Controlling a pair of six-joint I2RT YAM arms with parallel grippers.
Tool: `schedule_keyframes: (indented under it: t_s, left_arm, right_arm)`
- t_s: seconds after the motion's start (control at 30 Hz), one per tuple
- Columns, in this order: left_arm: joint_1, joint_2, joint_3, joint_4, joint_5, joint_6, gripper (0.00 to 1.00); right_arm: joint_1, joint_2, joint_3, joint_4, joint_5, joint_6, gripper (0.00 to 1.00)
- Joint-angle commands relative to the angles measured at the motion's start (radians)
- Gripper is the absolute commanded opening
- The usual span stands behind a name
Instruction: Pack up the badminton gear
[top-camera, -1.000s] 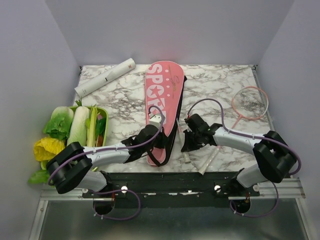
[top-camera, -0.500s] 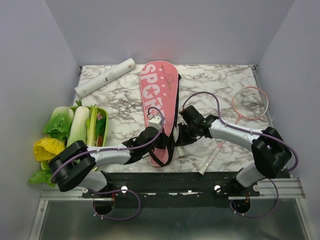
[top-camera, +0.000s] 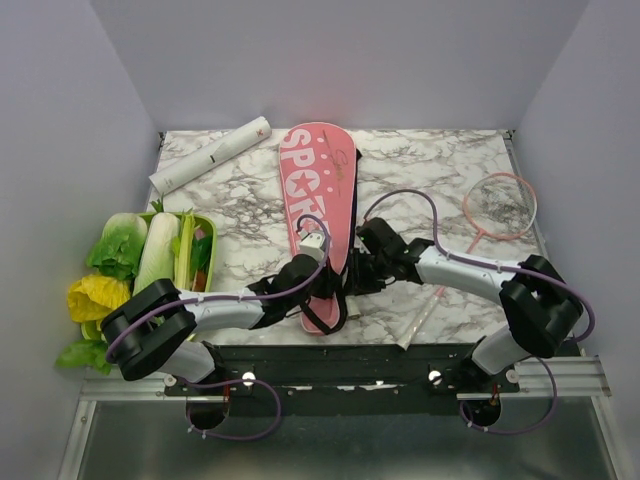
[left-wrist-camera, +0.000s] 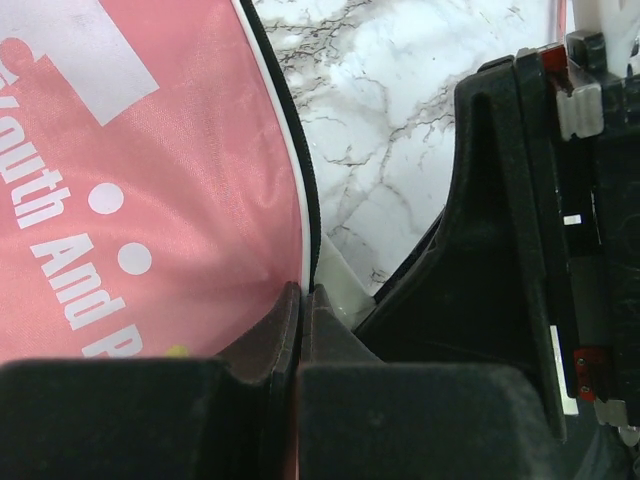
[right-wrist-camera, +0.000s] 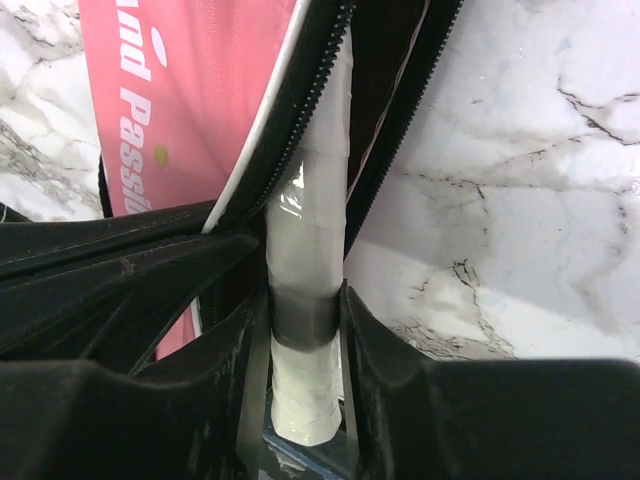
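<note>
Pink cover (top-camera: 318, 190): "SPORT" side up, mid-bench, wide end twd far edge, narrow end at near edge, slightly tilted; zip open along its right side.
Left end effector (left-wrist-camera: 301, 300): at cover's narrow end, fingers pressed together, pinching the piped edge of the fabric.
Right end effector (right-wrist-camera: 305, 300): just right of cover nr near edge; fingers either side of pale handle, touching it at its dark band.
Pale handle (right-wrist-camera: 315, 180): wrapped, lies btwn the black zip teeth; far end runs into the opening, out of sight.
2nd racket (top-camera: 500, 205): pink hoop by right edge, shaft runs diag. twd near edge, apart from both arms.
White tube (top-camera: 212, 153): far-left corner, lying flat, angled.
Green tray (top-camera: 205, 235): left edge, leafy veg in and beside it.
Bench (top-camera: 430, 170): marble-look top.
</note>
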Motion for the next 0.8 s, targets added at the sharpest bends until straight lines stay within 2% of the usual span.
schedule_keyframes:
  t_s: [0.0, 0.13, 0.4, 0.6, 0.77]
  left_arm:
    - [-0.023, -0.002, 0.009, -0.008, 0.066, -0.010, 0.00]
    - [-0.023, -0.013, 0.009, -0.022, 0.059, 0.001, 0.00]
    - [-0.023, -0.027, 0.014, -0.042, 0.051, 0.016, 0.00]
    - [-0.023, -0.017, 0.026, -0.047, 0.053, 0.022, 0.00]
    - [-0.023, -0.005, 0.034, -0.043, 0.056, 0.024, 0.00]
  right_arm:
    - [0.007, -0.040, -0.008, 0.146, 0.008, 0.020, 0.44]
    - [0.007, -0.095, -0.027, 0.099, 0.057, 0.021, 0.51]
    - [0.007, -0.172, -0.114, 0.050, 0.141, 0.030, 0.52]
    - [0.007, -0.195, -0.179, 0.059, 0.154, 0.035, 0.47]
    - [0.007, -0.195, -0.232, 0.151, 0.118, 0.050, 0.43]
